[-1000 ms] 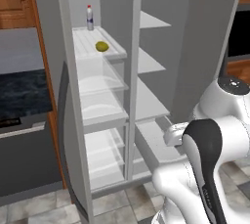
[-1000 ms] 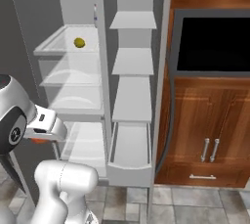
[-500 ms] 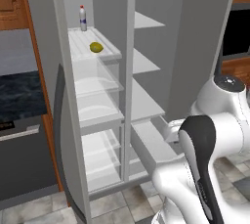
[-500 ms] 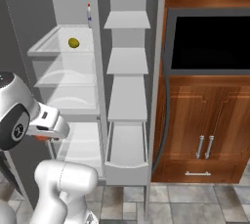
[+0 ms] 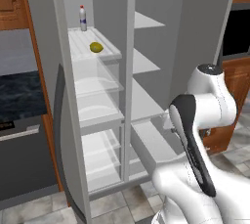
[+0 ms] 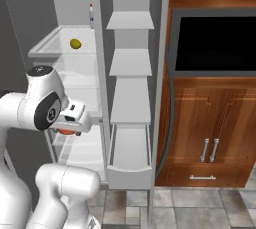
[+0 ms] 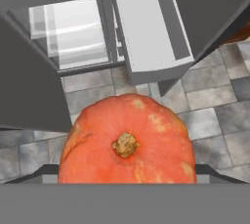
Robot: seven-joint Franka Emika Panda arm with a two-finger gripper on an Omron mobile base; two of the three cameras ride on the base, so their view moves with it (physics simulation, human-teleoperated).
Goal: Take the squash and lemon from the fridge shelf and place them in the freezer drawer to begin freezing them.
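Note:
My gripper (image 6: 69,128) is shut on the squash (image 7: 128,143), an orange-red round vegetable with its stem towards the hand camera; a sliver of the squash (image 6: 66,132) shows under the hand. The hand hangs to the left of and above the open freezer drawer (image 6: 129,149), a long pale box that juts out at the bottom of the fridge's right column. That freezer drawer (image 7: 145,33) lies beyond the squash in the hand view. The yellow-green lemon (image 5: 96,47) (image 6: 75,44) lies on the ribbed white fridge shelf (image 5: 79,40) (image 6: 49,48), high in the left column.
A small bottle (image 5: 83,18) stands at the back of the shelf. Translucent bins (image 5: 99,80) sit below it. White shelves (image 6: 130,62) stack above the drawer. Wood cabinets (image 6: 210,124) and a dark oven window (image 6: 215,43) are to the right, and a dark appliance (image 5: 19,162) is to the left.
The whole picture has shifted slightly in both base views, so the base has moved. The squash stays in my shut gripper; the lemon has not moved on its shelf.

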